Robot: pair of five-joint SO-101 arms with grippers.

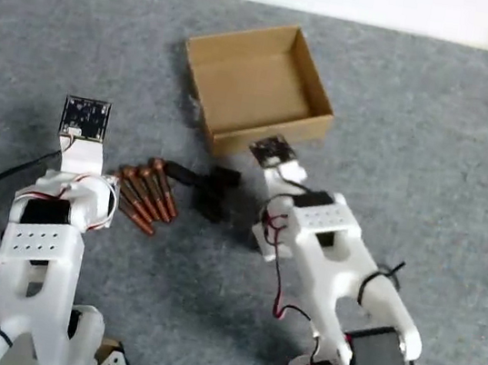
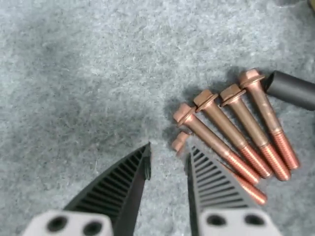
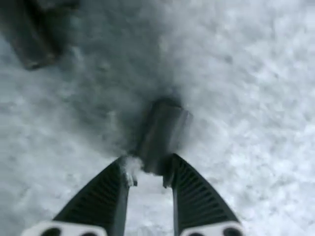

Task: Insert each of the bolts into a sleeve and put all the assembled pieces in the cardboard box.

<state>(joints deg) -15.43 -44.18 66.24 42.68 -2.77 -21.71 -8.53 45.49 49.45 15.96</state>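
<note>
Several copper bolts [image 2: 231, 128] lie side by side on the grey carpet, also seen as a row [image 1: 146, 194] beside the left arm [image 1: 61, 210]. My left gripper [image 2: 167, 160] stands open just beside the bolt heads, and one bolt runs under one finger [image 2: 211, 182]. A black sleeve [image 2: 293, 88] lies past the bolts, part of a small heap of sleeves [image 1: 214, 187]. My right gripper [image 3: 147, 174] is shut on the end of a black sleeve [image 3: 161, 130], which points away from it. The cardboard box [image 1: 210, 54] stands open behind.
Another dark sleeve [image 3: 29, 34] lies farther off from the right gripper. The right arm [image 1: 335, 251] stands just in front of the box's near wall [image 1: 270, 131]. Grey carpet spreads open to the far left and right.
</note>
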